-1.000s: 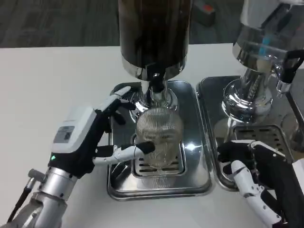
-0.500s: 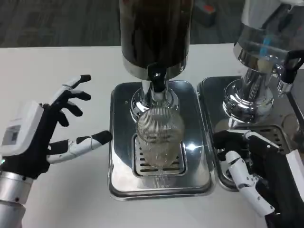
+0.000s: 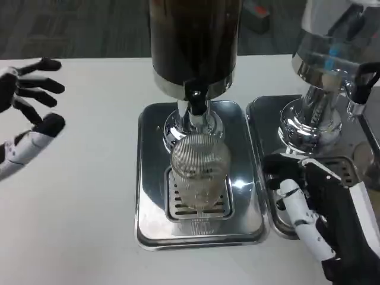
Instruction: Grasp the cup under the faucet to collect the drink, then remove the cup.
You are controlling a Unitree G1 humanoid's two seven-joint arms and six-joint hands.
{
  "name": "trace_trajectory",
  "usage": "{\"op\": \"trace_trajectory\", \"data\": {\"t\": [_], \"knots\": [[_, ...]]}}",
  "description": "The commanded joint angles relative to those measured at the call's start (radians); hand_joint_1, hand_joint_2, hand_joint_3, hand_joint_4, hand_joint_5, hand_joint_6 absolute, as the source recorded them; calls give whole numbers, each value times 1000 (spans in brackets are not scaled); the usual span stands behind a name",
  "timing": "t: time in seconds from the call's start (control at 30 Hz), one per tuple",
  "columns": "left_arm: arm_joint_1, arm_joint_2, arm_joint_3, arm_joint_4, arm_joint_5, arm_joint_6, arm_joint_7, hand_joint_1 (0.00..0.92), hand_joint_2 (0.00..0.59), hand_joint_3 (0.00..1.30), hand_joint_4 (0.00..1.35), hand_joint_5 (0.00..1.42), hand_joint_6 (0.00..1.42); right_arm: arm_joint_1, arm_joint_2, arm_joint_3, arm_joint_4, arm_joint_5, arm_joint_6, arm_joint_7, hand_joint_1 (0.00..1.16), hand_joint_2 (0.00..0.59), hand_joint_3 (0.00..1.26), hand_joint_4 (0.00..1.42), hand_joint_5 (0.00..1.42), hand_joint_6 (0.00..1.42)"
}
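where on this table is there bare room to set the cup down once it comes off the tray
Free: the white table between the left hand and the drip tray, and the front edge below that tray. Crowded: the cup under the faucet, and the second tray, with the right hand over it.

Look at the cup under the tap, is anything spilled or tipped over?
Nothing stands out. The ribbed cup stands upright on the drip tray below the faucet, with no puddle showing. Neither the left hand nor the right hand holds it.
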Motion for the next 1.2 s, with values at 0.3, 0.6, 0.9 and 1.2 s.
{"op": "trace_trajectory", "data": {"t": [0.3, 0.6, 0.9, 1.2], "knots": [[-172, 58, 114, -154, -807, 569, -948, 0, 75, 380, 353, 383, 408, -53, 18, 6, 69, 5, -40, -32, 126, 468, 436, 376, 455, 626], [-261, 45, 174, -174, -848, 935, -1199, 0, 65, 225, 147, 195, 241, -68, 29, 5, 104, 12, -56, -50, 123, 478, 425, 363, 442, 624], [-330, -24, 170, -199, -804, 1068, -1256, 0, 62, 186, 82, 129, 178, -69, 35, 1, 125, 24, -70, -72, 103, 484, 419, 361, 442, 544], [-379, -100, 137, -176, -712, 1081, -1253, 0, 63, 178, 91, 134, 176, -68, 47, 4, 139, 30, -76, -86, 70, 477, 410, 361, 442, 519]]}}
